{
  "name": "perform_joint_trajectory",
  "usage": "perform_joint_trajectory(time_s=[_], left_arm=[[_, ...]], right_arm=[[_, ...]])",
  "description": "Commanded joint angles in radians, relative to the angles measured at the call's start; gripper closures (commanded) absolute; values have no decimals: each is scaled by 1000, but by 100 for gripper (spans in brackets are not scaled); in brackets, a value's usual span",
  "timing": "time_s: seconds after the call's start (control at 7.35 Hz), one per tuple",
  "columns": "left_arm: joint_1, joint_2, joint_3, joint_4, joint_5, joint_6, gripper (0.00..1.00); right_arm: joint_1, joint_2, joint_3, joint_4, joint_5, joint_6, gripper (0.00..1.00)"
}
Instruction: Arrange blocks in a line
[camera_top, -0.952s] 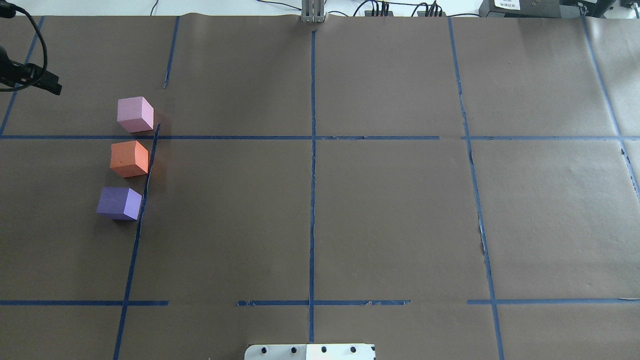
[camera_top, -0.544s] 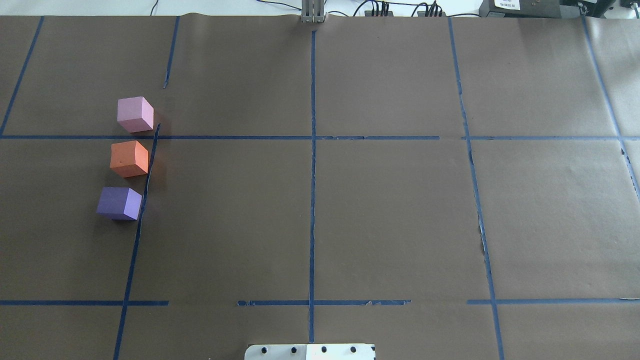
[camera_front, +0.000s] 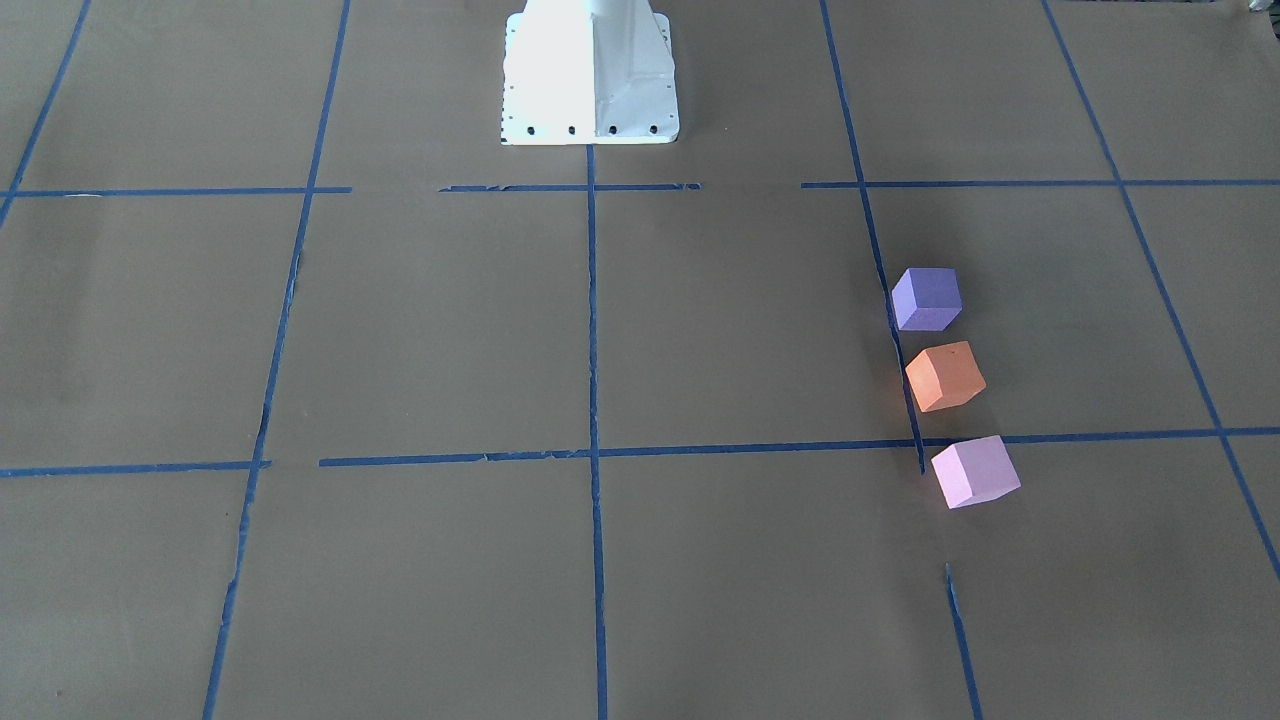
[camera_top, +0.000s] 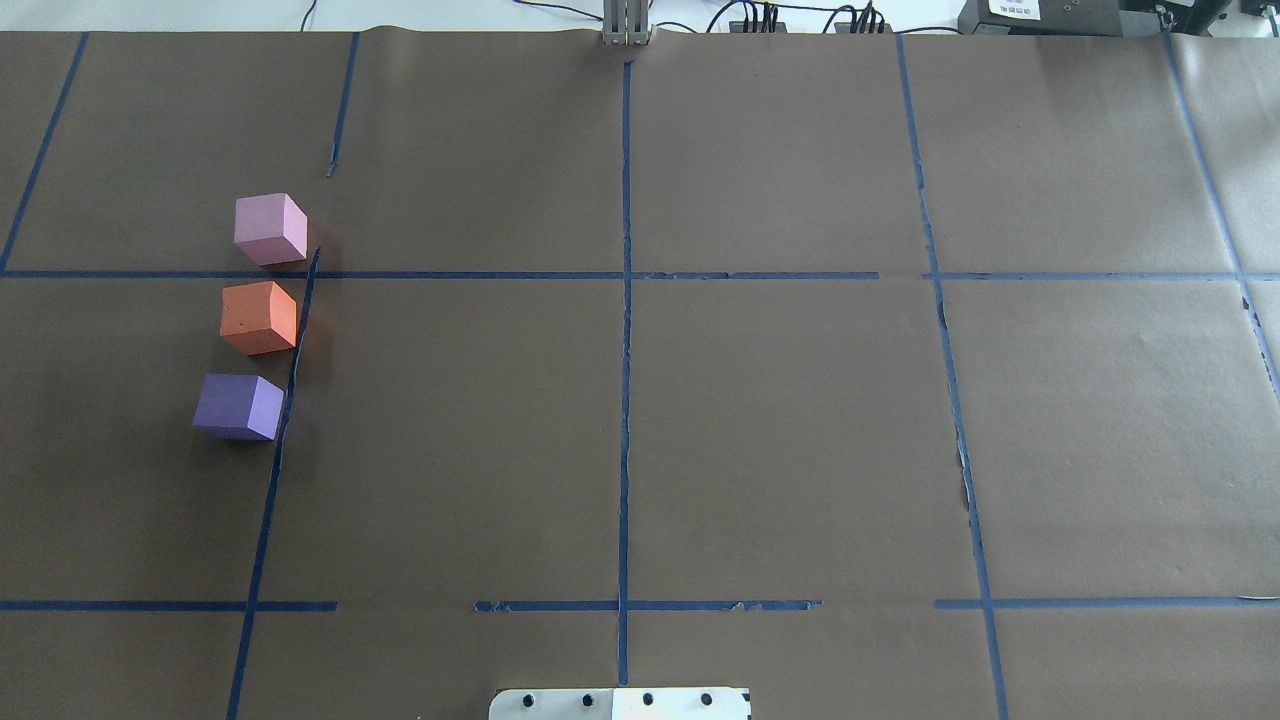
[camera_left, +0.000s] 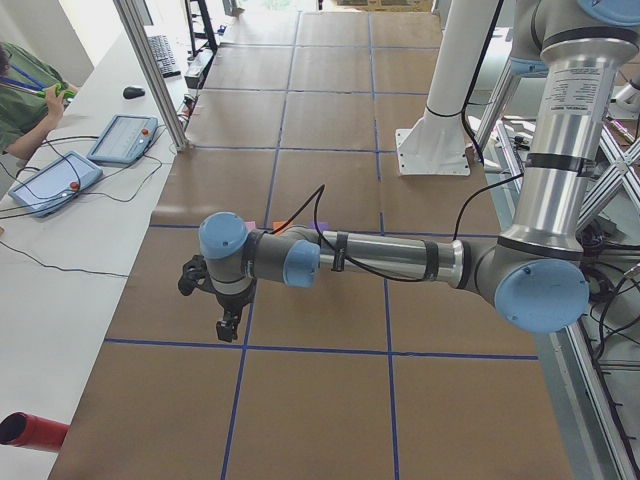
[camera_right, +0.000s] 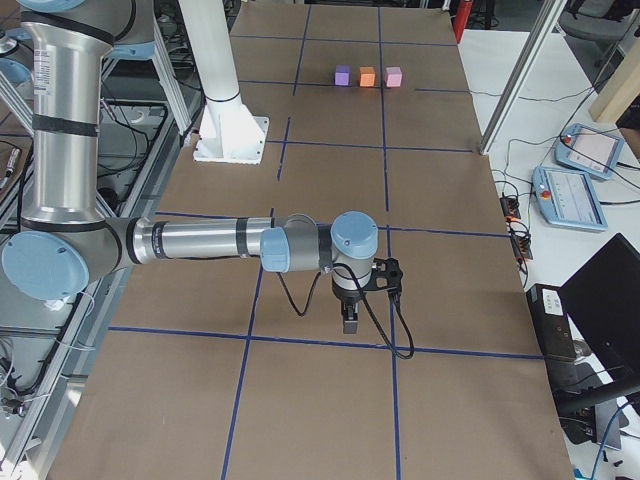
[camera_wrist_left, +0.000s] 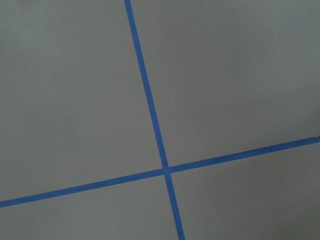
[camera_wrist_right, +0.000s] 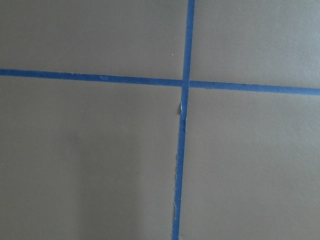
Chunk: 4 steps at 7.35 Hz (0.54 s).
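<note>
Three cubes stand in a row with small gaps on the brown paper at the table's left side: the pale pink block (camera_top: 270, 228) farthest from the robot, the orange block (camera_top: 258, 316) in the middle, the dark violet block (camera_top: 238, 405) nearest. They also show in the front-facing view as pink (camera_front: 975, 471), orange (camera_front: 945, 375) and violet (camera_front: 926, 298). My left gripper (camera_left: 228, 325) shows only in the exterior left view, high over the table's left end. My right gripper (camera_right: 348, 320) shows only in the exterior right view, at the far right end. I cannot tell whether either is open or shut. Both wrist views show only paper and tape.
Blue tape lines (camera_top: 625, 300) divide the brown paper into squares. The white robot base plate (camera_top: 620, 703) sits at the near middle edge. Tablets (camera_right: 570, 195) and cables lie on the white bench beyond the table. A seated person (camera_left: 25, 95) is at the bench.
A dark part of my left arm with its cable, at the overhead view's top left edge one second ago, has left that view. The three blocks have not moved.
</note>
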Motion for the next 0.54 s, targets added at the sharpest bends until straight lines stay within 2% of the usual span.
perform_joint_trajectory(time_s=[0.0,0.41], left_arm=[[-20,40,12,28,-21,59,0],[-19,58,12,63,-22,58,0]], right_arm=[[0,0,0,0,0,0,0],[0,0,0,0,0,0,0]])
